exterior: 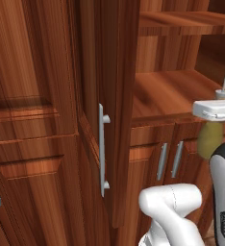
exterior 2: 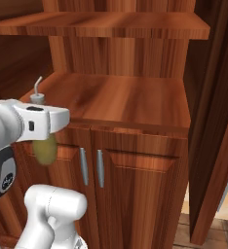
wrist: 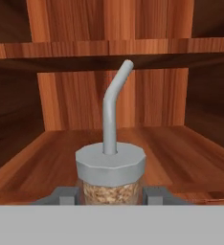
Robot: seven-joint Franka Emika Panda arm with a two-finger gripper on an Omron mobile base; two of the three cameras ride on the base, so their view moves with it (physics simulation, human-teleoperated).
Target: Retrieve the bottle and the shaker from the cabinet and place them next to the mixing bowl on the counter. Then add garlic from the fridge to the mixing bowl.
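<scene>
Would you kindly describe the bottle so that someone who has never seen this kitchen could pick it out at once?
Find the tall reddish-brown cabinet with its open shelf niche above two small doors. Just in front of the niche's edge, the white arm's gripper is shut on the bottle. It is round-bellied clear glass with olive-yellow liquid, a grey cap and a thin bent pouring spout.

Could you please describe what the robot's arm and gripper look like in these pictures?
The arm is glossy white with rounded, bulbous links and a dark grey joint band carrying small pale lettering. The hand is a boxy white block with a small dark slot on its side. The gripper ends in two small dark grey finger tips. No loose cables show.
</scene>
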